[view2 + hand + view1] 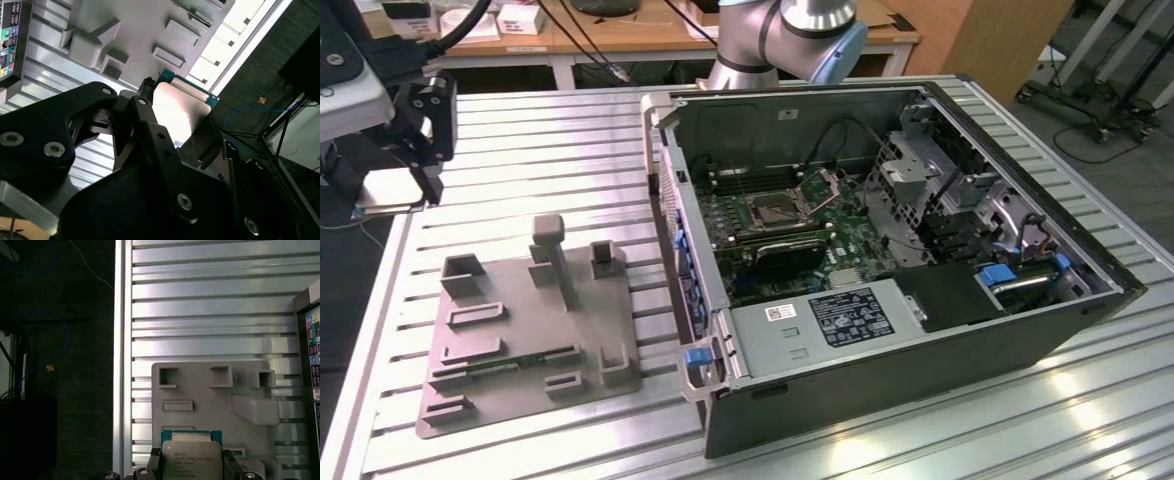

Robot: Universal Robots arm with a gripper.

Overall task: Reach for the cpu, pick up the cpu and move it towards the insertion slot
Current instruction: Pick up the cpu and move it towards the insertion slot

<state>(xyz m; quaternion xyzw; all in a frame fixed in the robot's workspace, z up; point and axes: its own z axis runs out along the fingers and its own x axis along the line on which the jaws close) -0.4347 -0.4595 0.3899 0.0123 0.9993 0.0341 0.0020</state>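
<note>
Gripper [424, 182] clamped on cpu [192, 464] by its edges. Thin hold, imo it could slip en route to insertion slot [781, 208], approx 3 o'clock in exterior view.

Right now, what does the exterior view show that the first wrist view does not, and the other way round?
Exterior view gives: the open computer case with the insertion slot inside, its retaining frame apparently raised. First wrist view gives: the cpu face-on, metal top toward the camera, clamped at two opposite edges by the gripper. Shared: the gripper, the grey fixture and the slatted table.
</note>
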